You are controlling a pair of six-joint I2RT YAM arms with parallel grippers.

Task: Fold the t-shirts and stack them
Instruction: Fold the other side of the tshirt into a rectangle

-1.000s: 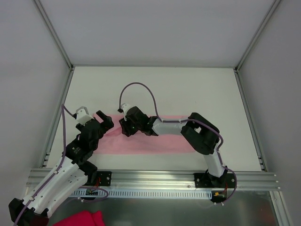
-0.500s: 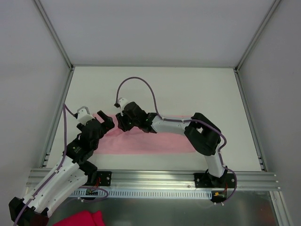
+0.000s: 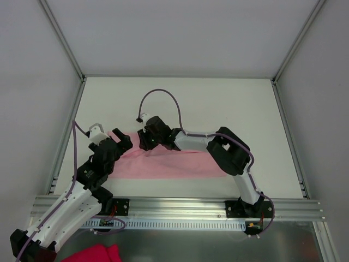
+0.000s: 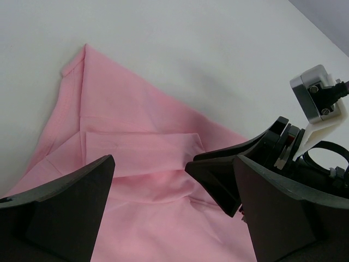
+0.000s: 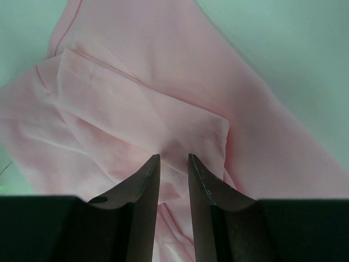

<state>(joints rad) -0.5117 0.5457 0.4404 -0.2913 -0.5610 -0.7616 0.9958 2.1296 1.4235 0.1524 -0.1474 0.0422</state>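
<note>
Right gripper (image 5: 173, 164): jaws narrow over t-shirt (image 5: 163, 103) sleeve fold, centre of wrist view, probably to pinch it; grip unconfirmed. Left gripper (image 4: 174, 166) wide, hovering alongside.

The table (image 3: 180, 98) is lit brightly and evenly from above, and only faint, soft shadows are cast on it. In the right wrist view it is given a greenish tint, and the near fingers (image 5: 136, 188) are rendered dark.

The pale pink t-shirt (image 3: 169, 164) lies flat in a long folded band, its left end seemingly doubled over.
</note>
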